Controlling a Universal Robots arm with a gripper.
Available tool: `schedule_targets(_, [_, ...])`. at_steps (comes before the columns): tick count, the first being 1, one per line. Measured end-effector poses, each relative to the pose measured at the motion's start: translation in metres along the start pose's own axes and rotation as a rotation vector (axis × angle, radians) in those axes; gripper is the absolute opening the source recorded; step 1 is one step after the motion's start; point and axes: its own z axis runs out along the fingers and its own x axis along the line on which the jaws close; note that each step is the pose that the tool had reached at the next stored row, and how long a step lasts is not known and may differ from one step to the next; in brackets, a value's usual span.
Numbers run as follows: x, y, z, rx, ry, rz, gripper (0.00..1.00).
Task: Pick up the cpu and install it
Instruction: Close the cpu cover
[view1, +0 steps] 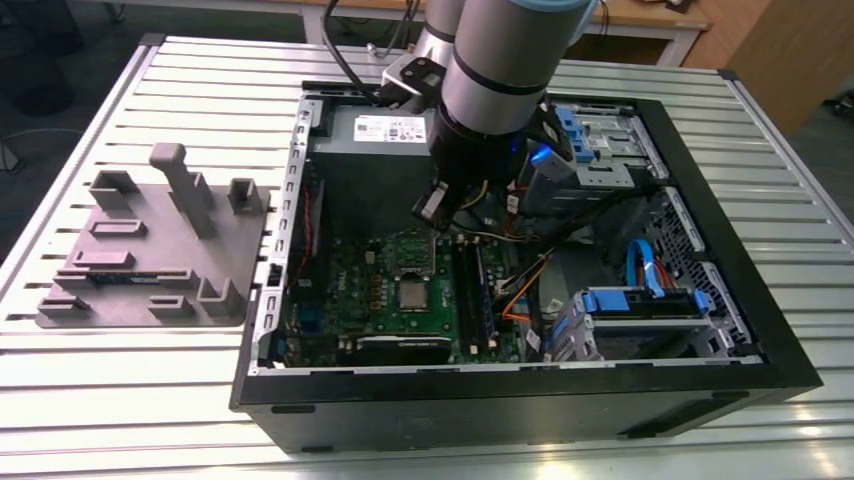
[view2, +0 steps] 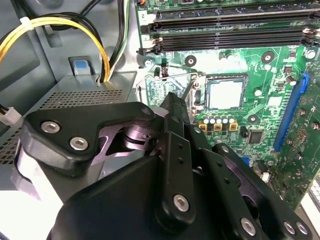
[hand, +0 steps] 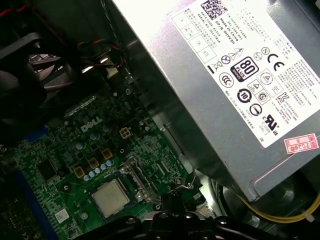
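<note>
Hovering inside the open computer case (view1: 747, 300), the gripper (view1: 430, 210) is carried above the motherboard (view1: 400, 290); the jaws are closed, and nothing is seen held between them.

Item, the cpu (view1: 414, 293): found lying flat in its socket on the motherboard, silver top upward, also seen in the second wrist view (view2: 225, 94) and the first wrist view (hand: 110, 196). The wire retention lever (hand: 186, 184) is seen beside the socket; whether it is latched cannot be told.

Container, computer case: laid on its side on the slatted desk (view1: 134, 400), open face upward. Held within are the motherboard, the power supply box (hand: 235, 85), memory slots (view2: 230, 30), bundled cables (view2: 60, 25) and blue-clipped drive bays (view1: 641, 305).

Container, grey moulded tray (view1: 147, 250): set on the desk toward the exterior view's left, well apart from the case; a small dark part is seen in one recess, otherwise its pockets appear unfilled.

Risks, as judged:
- The chip may be shifted or tilted in the socket if it is touched off-centre, and the contacts beneath may be bent.
- Cables near the arm may be snagged when the wrist is moved.
- The power supply box or memory slots may be struck, given the tight clearance.
</note>
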Motion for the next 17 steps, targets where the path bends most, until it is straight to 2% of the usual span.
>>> schedule_targets(17, [0.0066, -0.0046, -0.0007, 0.0010, 0.0015, 0.000, 0.10])
